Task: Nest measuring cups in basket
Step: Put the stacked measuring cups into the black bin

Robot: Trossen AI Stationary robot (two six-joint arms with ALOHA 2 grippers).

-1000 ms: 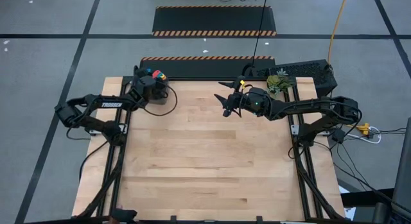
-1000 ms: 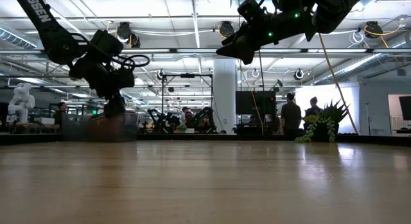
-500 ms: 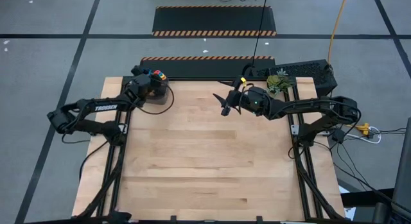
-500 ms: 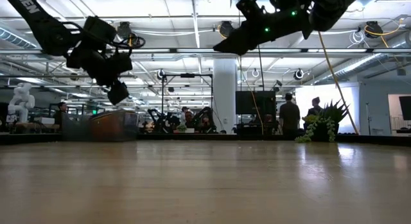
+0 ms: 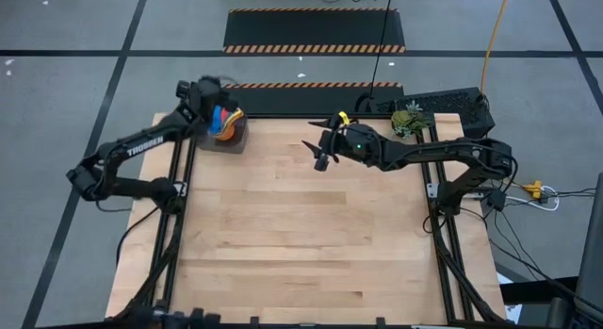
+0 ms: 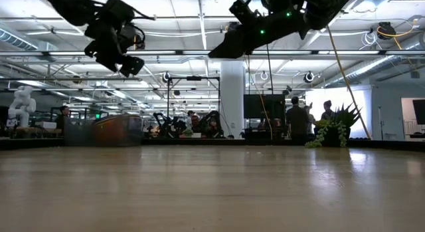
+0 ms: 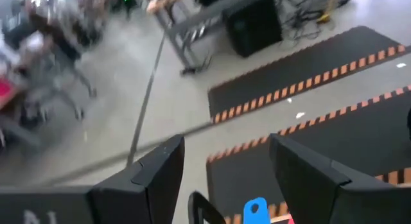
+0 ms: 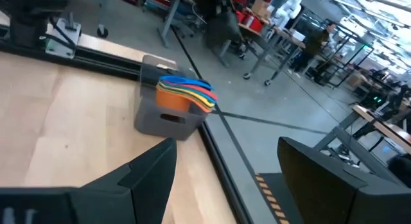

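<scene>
Dark fingers of the left gripper [image 5: 186, 91] stand apart with nothing between them; it hangs in the air past the far left corner of the bench [image 5: 301, 244], just beyond the basket [image 5: 226, 139]. The right gripper [image 5: 318, 152] is also spread wide and empty, raised above the far middle of the bench with its fingers towards the basket, well apart from it.

One dark grey basket sits on the far left corner of the bench. Inside it the measuring cups [image 5: 223, 123] are stacked one in another, their handles fanned out over the rim. From the right wrist view the stack [image 8: 182, 92] shows orange, yellow, red, green and blue layers; an exact count cannot be made. One green plant sprig [image 5: 409, 120] stands at the far right corner. Two people [image 6: 300, 120] stand in the room beyond the bench.
</scene>
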